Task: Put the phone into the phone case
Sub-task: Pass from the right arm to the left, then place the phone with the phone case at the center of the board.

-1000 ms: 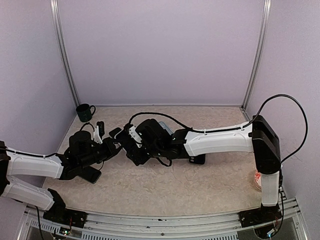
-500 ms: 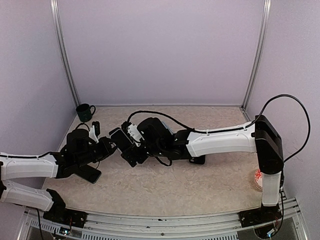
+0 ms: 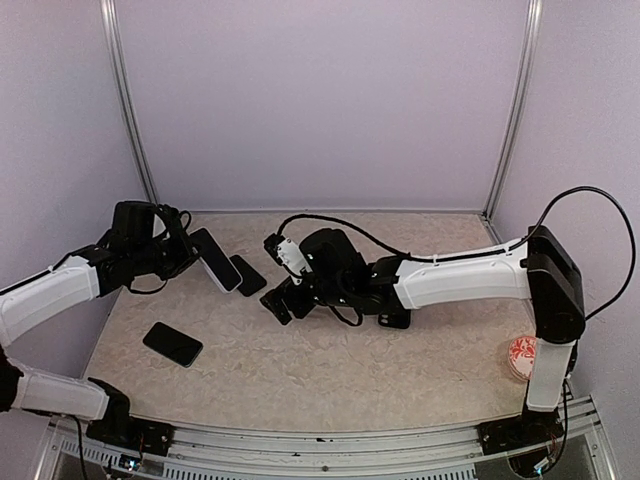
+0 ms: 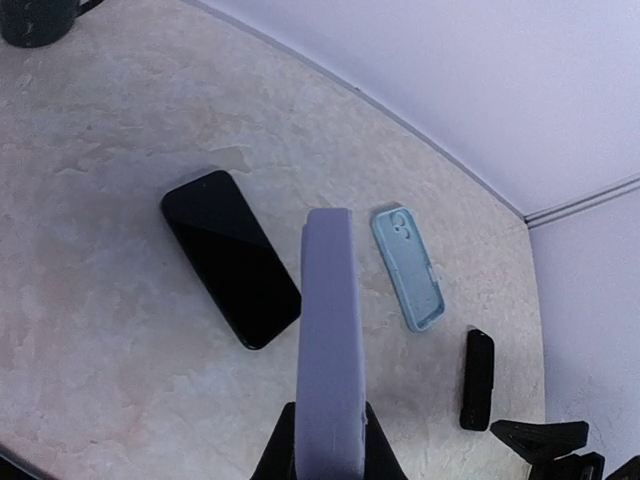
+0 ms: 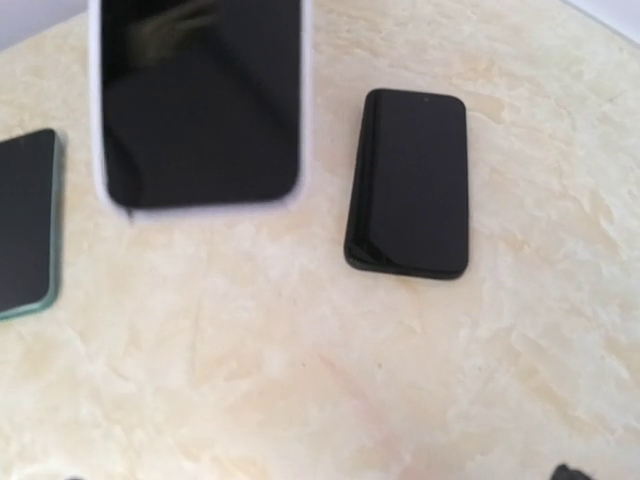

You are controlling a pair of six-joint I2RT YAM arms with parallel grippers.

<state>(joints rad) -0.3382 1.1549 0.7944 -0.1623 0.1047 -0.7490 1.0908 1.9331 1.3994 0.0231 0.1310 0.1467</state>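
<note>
The left gripper pinches the lavender phone case by one end, above the far left of the table; the phone looks seated inside it; the long axis slants toward the right gripper, spread wide just to its right; the left arm is nearer.

The lavender phone case looks matt plastic, the phone glossy black glass, the tabletop smooth mottled stone.
</note>
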